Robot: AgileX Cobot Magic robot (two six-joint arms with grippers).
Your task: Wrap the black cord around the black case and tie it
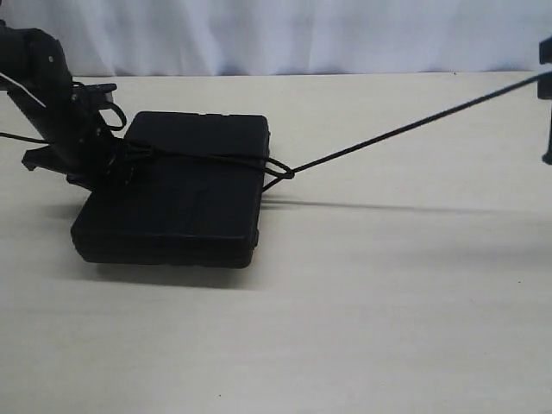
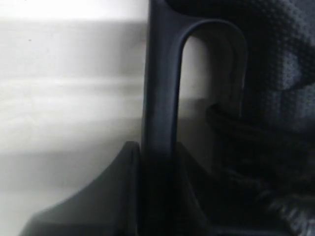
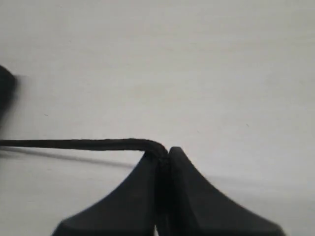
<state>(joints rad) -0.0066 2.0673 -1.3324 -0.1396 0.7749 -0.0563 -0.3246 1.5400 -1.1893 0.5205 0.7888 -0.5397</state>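
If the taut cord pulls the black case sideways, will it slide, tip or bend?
The black case looks rigid: its edges are straight under the tight black cord, so bending seems unlikely. It is low and wide, so it would probably slide on the table rather than tip, though the left hand clamps its handle.

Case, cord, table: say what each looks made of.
Case: likely moulded plastic, matte black; rounded corners and a fine stippled surface in the left wrist view. Cord: seemingly braided fibre, dull black; thin, pulled into a straight line. Table: pale wood-look top, faint grain streaks; real wood or laminate is unclear.
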